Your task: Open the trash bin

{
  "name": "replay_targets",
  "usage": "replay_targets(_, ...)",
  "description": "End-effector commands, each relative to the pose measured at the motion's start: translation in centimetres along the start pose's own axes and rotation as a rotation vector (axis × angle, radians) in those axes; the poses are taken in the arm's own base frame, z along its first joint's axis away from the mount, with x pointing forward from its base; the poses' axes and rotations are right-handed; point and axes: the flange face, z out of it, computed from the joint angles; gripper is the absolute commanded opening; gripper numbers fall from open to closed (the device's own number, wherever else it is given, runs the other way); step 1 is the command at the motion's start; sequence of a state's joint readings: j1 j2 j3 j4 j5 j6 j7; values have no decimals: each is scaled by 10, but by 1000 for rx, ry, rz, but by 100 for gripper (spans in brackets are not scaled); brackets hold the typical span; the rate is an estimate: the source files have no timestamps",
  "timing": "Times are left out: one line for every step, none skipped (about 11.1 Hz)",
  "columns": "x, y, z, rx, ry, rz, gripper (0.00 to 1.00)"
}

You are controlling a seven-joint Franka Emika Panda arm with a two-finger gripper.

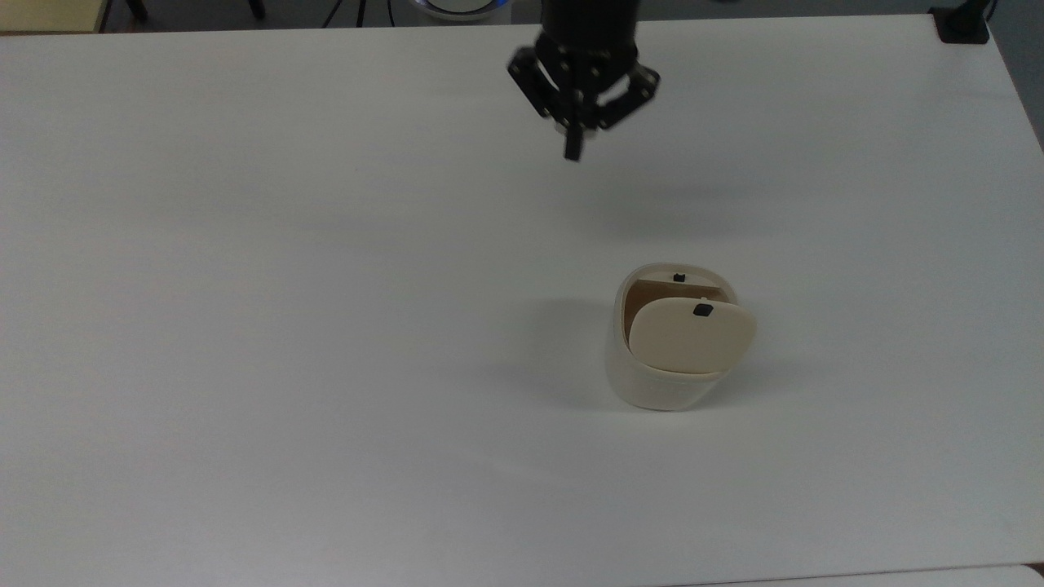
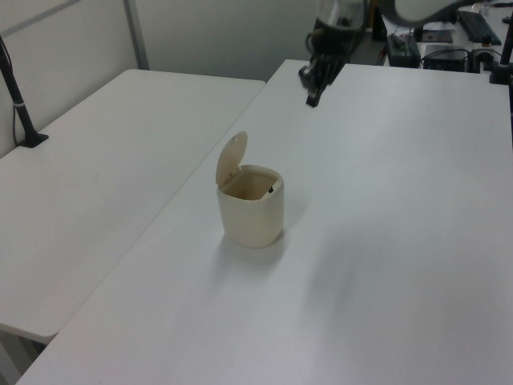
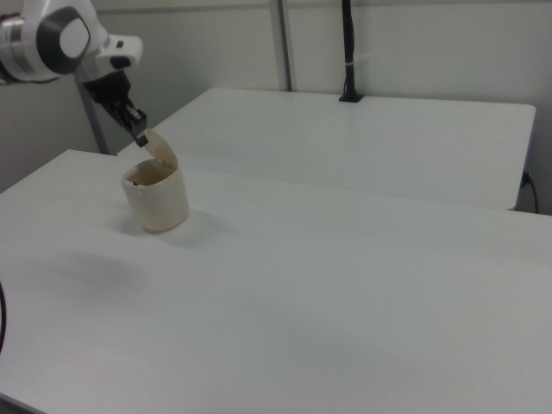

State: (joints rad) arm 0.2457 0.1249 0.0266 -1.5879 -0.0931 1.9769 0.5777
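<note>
On the white table (image 1: 245, 326), we see the trash bin (image 2: 251, 218) with its lid (image 2: 232, 159) standing up.

Well away from the trash bin, the gripper (image 1: 573, 151) hangs in the air, fingers pinched together on nothing. We judge the main risk is the lid dropping shut if the arm swings by and bumps the trash bin.

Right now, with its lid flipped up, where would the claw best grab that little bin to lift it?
Probably the trash bin by its body, straight from above: one finger inside the open mouth, one outside the wall opposite the raised lid. The lid stands hinged on one side, so that rim is blocked.
</note>
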Motion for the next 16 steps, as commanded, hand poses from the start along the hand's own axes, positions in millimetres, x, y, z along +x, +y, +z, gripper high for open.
replay_targets(-11,56,-47,-19,-89,-90,3)
replay_targets(-10,78,-60,8,-119,-113,5)
replay_targets(-12,98,-70,9,-141,-138,6)
replay_targets(-14,110,-72,-2,-170,-156,10)
replay_targets(-13,125,-75,-7,-178,-163,15)
replay_targets(-14,139,-82,-4,-172,-193,31)
replay_targets(-12,154,-84,-2,-172,-227,72)
replay_targets(-10,160,-83,-2,-176,-252,92)
replay_targets(-6,162,-78,-13,-174,-257,100)
replay_targets(-4,162,-73,-14,-178,-290,100)
replay_targets(-2,162,-70,-14,-182,-355,100)
replay_targets(1,162,-65,-13,-183,-381,100)
replay_targets(9,164,-63,-11,-154,-363,100)
replay_targets(13,168,-63,-7,-141,-352,100)
replay_targets(13,167,-62,-5,-142,-353,100)
replay_targets(14,171,-63,0,-142,-350,100)
